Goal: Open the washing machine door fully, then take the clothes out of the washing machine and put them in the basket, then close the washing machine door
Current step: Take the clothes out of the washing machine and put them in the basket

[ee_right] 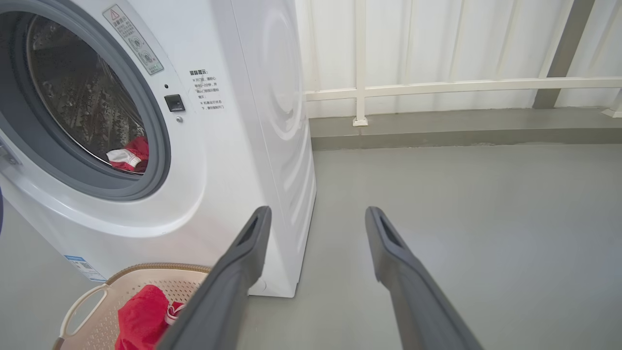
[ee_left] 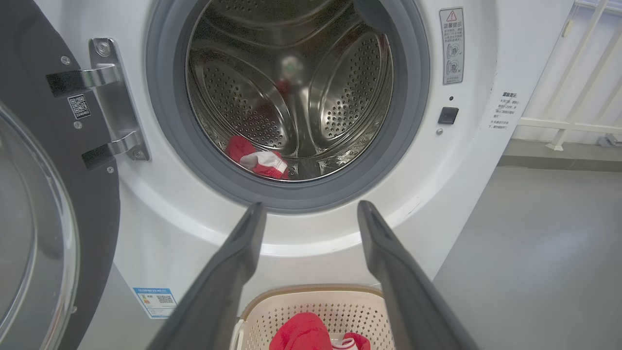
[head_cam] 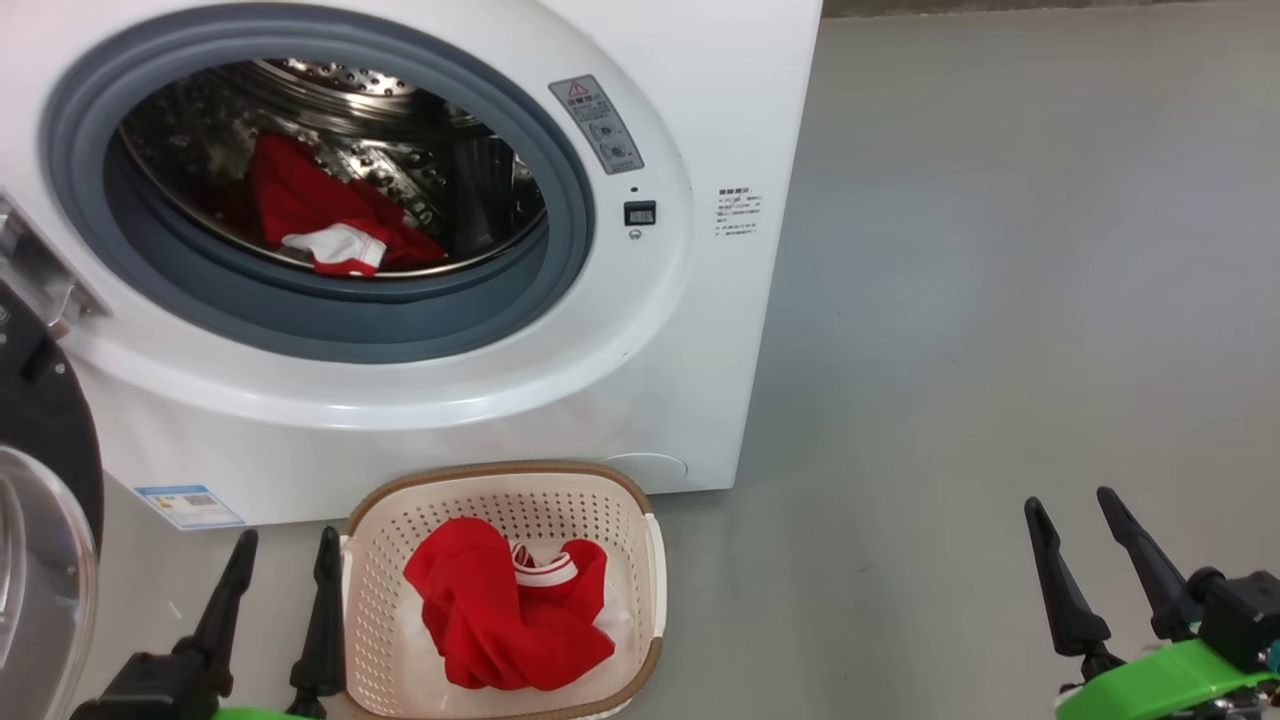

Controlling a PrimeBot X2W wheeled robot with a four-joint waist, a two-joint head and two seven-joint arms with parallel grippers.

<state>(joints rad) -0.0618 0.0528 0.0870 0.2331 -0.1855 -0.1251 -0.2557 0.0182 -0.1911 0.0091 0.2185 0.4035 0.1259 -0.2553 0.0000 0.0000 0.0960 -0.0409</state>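
Red clothes [head_cam: 300,200] in washing machine [head_cam: 640,330], basket [head_cam: 640,500]

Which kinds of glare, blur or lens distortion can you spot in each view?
Head view: pale glare on the washing machine door glass. Left wrist view: the steel drum mirrors smeared highlights; near fingers look soft. Right wrist view: the washing machine edges lean, wide-angle.

**Floor, ledge and railing**

The floor [head_cam: 1000,300] is smooth and grey. At its far side runs a low grey ledge [ee_right: 461,131]. A white railing [ee_right: 437,86] stands on it, before a white panelled wall [ee_right: 437,39].
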